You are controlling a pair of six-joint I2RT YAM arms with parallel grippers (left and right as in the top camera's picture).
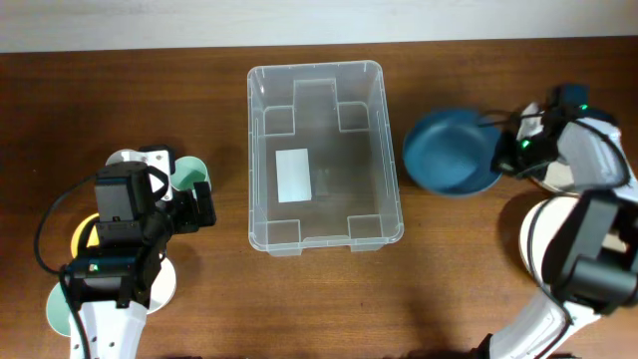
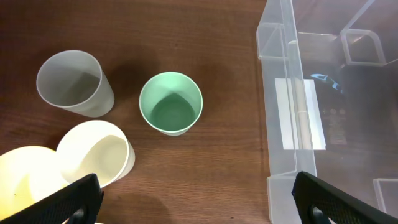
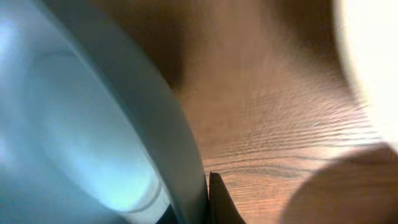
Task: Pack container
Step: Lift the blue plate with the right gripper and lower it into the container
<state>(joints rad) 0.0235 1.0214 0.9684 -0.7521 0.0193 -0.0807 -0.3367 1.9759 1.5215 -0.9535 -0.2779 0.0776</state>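
Observation:
The clear rectangular container stands empty in the middle of the table, with a white label on its bottom; its left wall shows in the left wrist view. My right gripper is shut on the right rim of a blue bowl, to the right of the container. The right wrist view shows the bowl's rim pinched between the fingers. My left gripper is open and empty, above bare wood between the cups and the container.
A green cup stands just left of the container, also seen overhead. A grey cup, a cream cup and a yellow dish lie further left. A white dish sits under the right arm.

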